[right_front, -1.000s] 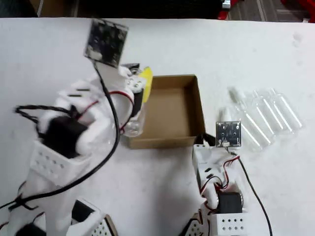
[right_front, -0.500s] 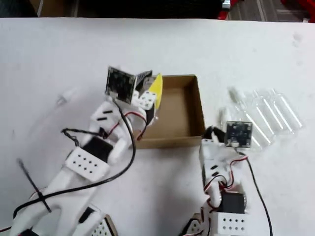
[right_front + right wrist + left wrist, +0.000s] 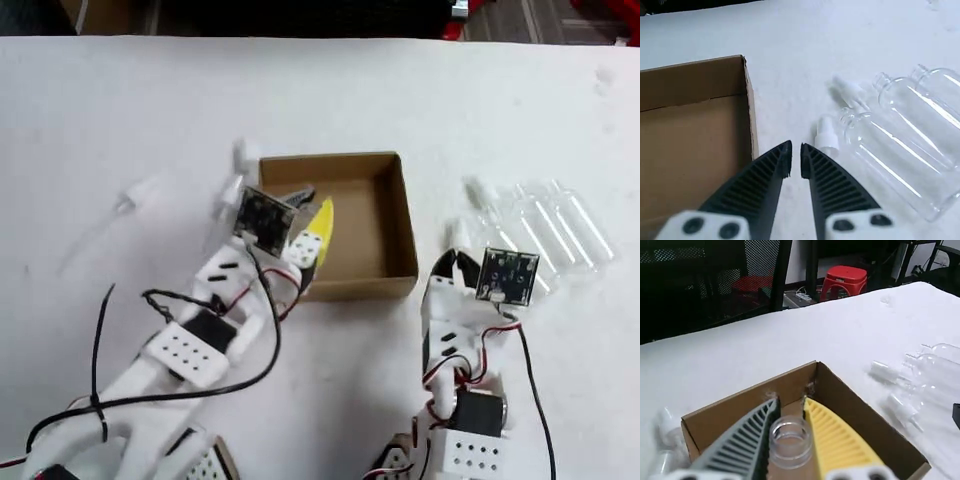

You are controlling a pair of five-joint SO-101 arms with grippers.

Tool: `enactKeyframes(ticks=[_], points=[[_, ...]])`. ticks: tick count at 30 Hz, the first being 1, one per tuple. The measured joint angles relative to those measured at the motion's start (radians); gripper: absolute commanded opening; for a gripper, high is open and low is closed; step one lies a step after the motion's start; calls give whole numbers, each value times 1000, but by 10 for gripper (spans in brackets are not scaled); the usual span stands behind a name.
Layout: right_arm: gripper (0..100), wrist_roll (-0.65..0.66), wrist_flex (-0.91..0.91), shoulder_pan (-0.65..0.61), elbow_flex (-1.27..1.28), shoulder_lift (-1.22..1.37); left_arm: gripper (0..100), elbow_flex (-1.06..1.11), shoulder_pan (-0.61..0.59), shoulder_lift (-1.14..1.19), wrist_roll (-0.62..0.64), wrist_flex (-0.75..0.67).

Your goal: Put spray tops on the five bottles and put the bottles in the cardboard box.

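Now the left tool (image 3: pixel 790 403) is closed on the neck of a clear bottle (image 3: pixel 790 441), one grey finger and one yellow finger pressing on its two sides. The mouth of this bottle is open, without a spray top, and it faces the wrist camera. In the high view this tool (image 3: pixel 306 214) stands at the left wall of the cardboard box (image 3: pixel 405 215), near the front corner. The body of the bottle is hidden under the tool, so I cannot tell if it already touches the box floor.

The right tool (image 3: pixel 795 159) holds nothing. Its two black fingers are almost together, with only a thin gap between them. It hangs over the white counter (image 3: pixel 420 100), between the right wall of the box and a row of clear bottles (image 3: pixel 550 235) that lie on their sides, touching each other. Two white spray tops (image 3: pixel 850 92) lie just beside the necks of these bottles. Another spray top with its thin tube (image 3: pixel 130 197) lies on the counter well to the left of the box.
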Motion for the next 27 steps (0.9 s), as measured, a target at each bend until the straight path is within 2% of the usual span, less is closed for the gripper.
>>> enactKeyframes(ticks=[7, 13, 23, 27], points=[[17, 0, 0, 8, 0, 0, 23, 0, 11, 0, -15, 38], [17, 0, 0, 12, 0, 0, 152, 0, 11, 0, -17, 115], [17, 0, 0, 12, 0, 0, 175, 0, 11, -281, -17, 416], [17, 0, 0, 12, 0, 0, 176, 0, 11, -324, -17, 446]])
